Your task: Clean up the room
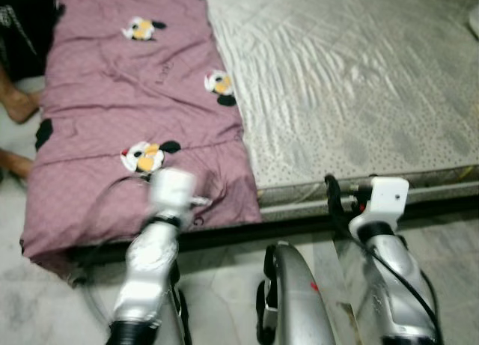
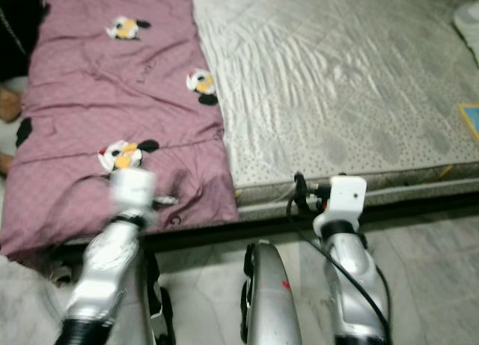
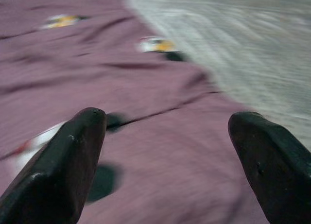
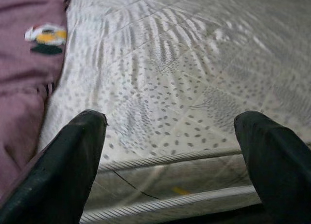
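Observation:
A mauve blanket printed with cartoon figures covers the left part of a grey-white dotted mattress and hangs over its front edge. My left gripper is open just above the blanket's front part, with nothing between its fingers; its arm is blurred. Facing the mattress's front edge, my right gripper stands open and empty, near the blanket's border. The right wrist hovers at the mattress's front edge.
A person's bare feet rest on the floor left of the mattress, beside a dark object. A white object lies at the far right of the mattress, and a blue and yellow item at its right edge. Pale tiled floor lies in front.

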Robot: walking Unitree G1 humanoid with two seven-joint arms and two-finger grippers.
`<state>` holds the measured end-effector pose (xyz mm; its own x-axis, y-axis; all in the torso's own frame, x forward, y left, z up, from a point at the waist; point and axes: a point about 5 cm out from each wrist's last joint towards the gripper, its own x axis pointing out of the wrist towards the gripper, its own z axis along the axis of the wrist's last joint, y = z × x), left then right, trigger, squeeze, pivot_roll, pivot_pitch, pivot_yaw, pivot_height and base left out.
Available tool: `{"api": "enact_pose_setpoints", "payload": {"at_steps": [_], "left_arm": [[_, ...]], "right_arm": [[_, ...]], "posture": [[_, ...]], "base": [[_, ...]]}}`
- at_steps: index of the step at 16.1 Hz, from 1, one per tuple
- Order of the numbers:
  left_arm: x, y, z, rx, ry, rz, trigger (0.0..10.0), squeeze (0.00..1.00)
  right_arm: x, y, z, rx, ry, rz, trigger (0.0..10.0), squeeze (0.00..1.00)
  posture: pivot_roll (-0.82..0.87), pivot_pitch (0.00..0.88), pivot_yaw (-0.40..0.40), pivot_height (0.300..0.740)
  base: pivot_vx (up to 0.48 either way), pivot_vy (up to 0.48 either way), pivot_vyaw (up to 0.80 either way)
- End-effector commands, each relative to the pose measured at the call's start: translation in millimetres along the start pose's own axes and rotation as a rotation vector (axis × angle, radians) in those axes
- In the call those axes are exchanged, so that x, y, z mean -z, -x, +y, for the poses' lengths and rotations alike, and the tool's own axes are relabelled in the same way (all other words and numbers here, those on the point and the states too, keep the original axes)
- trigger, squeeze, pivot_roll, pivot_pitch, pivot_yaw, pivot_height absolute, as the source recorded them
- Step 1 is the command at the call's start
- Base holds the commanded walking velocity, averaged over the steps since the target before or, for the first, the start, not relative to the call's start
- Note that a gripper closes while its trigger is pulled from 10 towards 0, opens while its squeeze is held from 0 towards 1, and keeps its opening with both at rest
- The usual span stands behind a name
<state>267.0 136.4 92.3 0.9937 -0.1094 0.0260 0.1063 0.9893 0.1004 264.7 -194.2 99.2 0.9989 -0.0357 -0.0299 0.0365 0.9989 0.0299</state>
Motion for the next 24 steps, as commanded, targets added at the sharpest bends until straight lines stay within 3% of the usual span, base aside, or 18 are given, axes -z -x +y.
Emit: {"api": "enact_pose_setpoints", "payload": {"at_steps": [1,4,6,8,12,15,20,24], "left_arm": [[-4,7.5,12.3,-0.053,0.021,-0.019,10.0,0.00],[-6,21.0,27.1,-0.080,0.038,-0.023,10.0,0.00],[-4,24.9,27.7,-0.101,0.048,-0.008,10.0,0.00],[-5,22.0,21.5,-0.073,0.063,-0.005,10.0,0.00],[-3,19.5,13.6,-0.038,0.066,0.004,10.0,0.00],[3,16.3,16.2,-0.028,0.053,0.027,10.0,0.00],[4,-2.2,18.9,-0.010,0.022,0.027,10.0,0.00],[6,-6.6,17.5,-0.041,0.009,0.022,10.0,0.00]], "right_arm": [[3,0.3,-1.9,0.002,-0.004,0.014,10.0,0.00],[9,-2.0,5.3,-0.009,-0.126,0.022,10.0,0.00],[8,-3.8,11.2,-0.038,-0.146,0.009,10.0,0.00],[0,-8.7,14.8,-0.042,-0.241,-0.026,10.0,0.00],[-5,-14.4,15.9,-0.054,-0.243,-0.052,10.0,0.00],[-2,-16.1,17.5,-0.051,-0.246,-0.049,10.0,0.00],[-9,-29.9,20.9,-0.047,-0.245,-0.091,10.0,0.00],[-5,-29.7,21.2,-0.046,-0.232,-0.099,10.0,0.00]], "posture": [[-0.01,0.143,-0.041,0.602],[0.02,0.117,-0.027,0.602],[0.02,0.103,-0.029,0.602],[0.02,0.096,-0.025,0.602],[0.02,0.087,-0.019,0.641],[0.01,0.054,-0.006,0.681],[0.01,0.000,0.015,0.731],[0.00,0.000,0.023,0.740]], "base": [[0.000,0.000,0.00],[0.000,0.000,0.00],[0.000,0.000,0.00],[0.000,0.000,0.00],[0.000,0.000,0.00],[0.000,0.000,0.00],[0.000,0.000,0.00],[0.000,0.000,0.00]]}}
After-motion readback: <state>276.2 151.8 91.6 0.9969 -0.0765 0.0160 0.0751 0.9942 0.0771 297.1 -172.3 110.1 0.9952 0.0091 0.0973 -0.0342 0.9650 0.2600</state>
